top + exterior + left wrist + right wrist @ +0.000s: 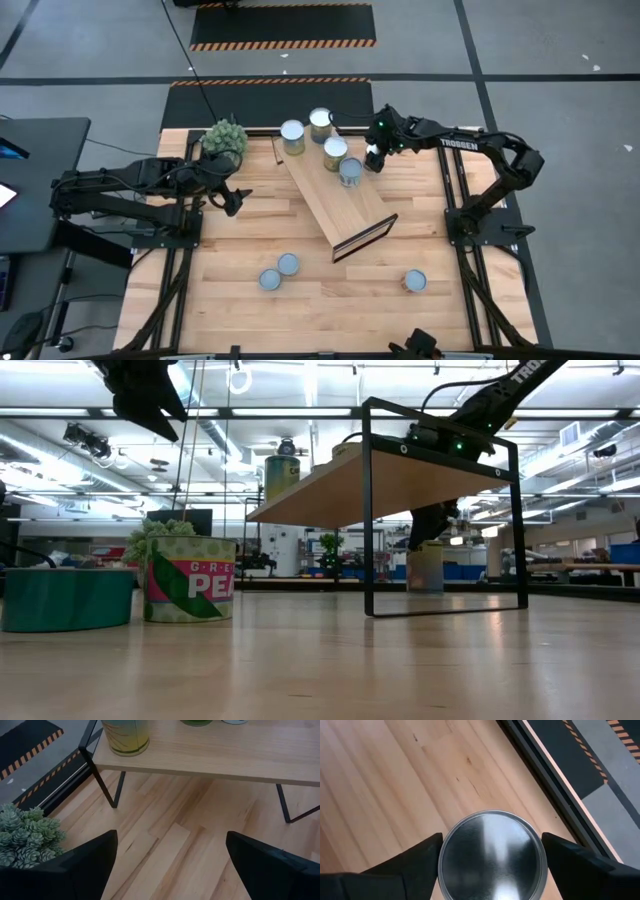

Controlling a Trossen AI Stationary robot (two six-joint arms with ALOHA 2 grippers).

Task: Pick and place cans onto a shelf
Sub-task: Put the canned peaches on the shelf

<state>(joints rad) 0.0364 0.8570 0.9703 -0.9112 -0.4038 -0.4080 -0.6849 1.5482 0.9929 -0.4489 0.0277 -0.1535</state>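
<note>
four cans on shelf | four cans on tabletop

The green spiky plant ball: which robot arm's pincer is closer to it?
Left. The left pincer is just beside the plant ball; the right pincer is across the shelf, around a can.

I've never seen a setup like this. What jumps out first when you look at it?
Probably the slanted wooden shelf in the middle of the table, with four cans lined up along its far end. Next, the right hand at the shelf's right side, its fingers on either side of a silver-topped can that stands on the tabletop. The left hand waits open beside a spiky green plant.
</note>
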